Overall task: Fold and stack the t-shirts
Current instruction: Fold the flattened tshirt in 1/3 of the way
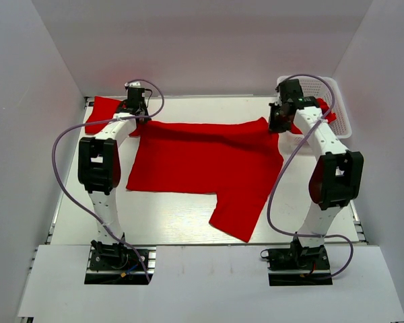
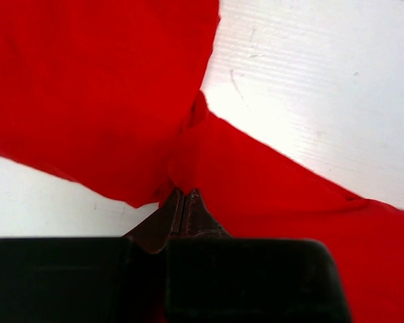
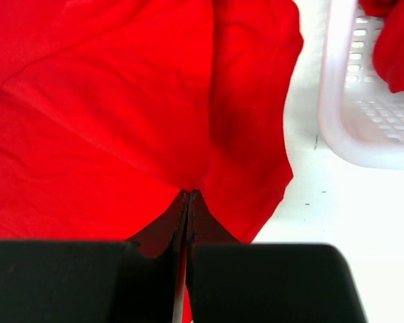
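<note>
t-shirt (image 1: 202,165) spread flat mid-table (image 1: 161,219), one flap hanging toward near edge | left gripper (image 2: 184,196) clenched on its far-left edge | right gripper (image 3: 188,195) clenched on its far-right edge, near basket (image 1: 342,114) | second t-shirt (image 3: 394,47) bunched in basket
</note>
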